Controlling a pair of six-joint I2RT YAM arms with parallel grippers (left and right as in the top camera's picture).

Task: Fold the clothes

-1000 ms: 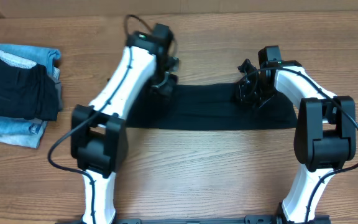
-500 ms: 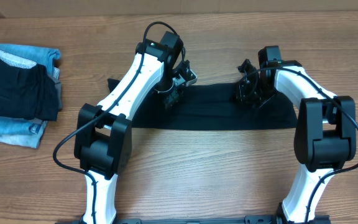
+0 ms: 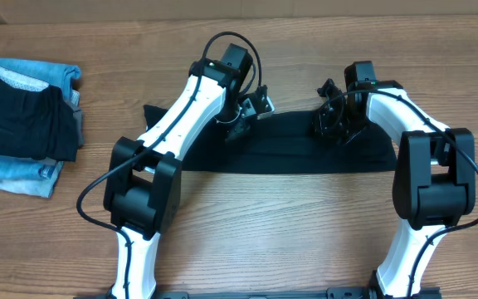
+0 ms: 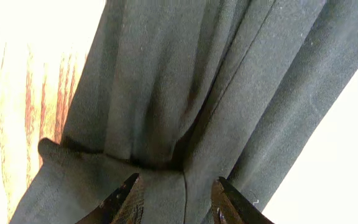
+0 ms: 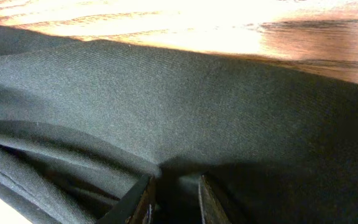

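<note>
A black garment lies stretched across the middle of the table. My left gripper is over its upper left part. In the left wrist view the left gripper has dark fabric between its jaws, with creases running toward them. My right gripper is on the garment's upper right part. In the right wrist view the right gripper is part open over the cloth. A black tip of the garment sticks out to the left of the left arm.
A pile of folded clothes, dark on top of light blue denim, sits at the table's left edge. Both white arms reach in from the front edge, the left arm crossing over the garment's left end. Bare wood lies in front of the garment.
My left gripper has moved to the right along the garment's upper edge, uncovering a black tip of cloth on its left. The right arm has not moved.
</note>
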